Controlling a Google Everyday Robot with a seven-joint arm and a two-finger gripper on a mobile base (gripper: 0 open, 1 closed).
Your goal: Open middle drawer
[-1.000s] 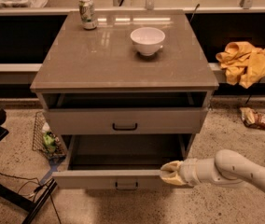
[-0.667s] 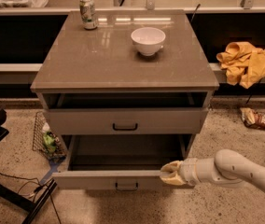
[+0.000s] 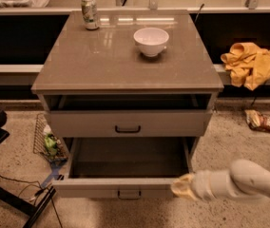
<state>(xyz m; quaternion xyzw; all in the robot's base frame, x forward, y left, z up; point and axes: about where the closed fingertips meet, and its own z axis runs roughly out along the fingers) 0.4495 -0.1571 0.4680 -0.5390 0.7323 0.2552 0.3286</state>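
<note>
Gripper point(image 3: 183, 188), its grip impossible to tell, meets the right front end of the pulled-out, grey-lined middle drawer point(image 3: 92, 188).

Lab-like workspace: speckled floor point(image 3: 230, 144), loose cables point(image 3: 14, 182); tool point(image 3: 181, 188) at middle drawer point(image 3: 97, 188) front.

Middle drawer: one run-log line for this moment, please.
middle drawer: pulled out, grey inside showing | gripper: at drawer front's right end | cabinet top: white bowl, can
</note>
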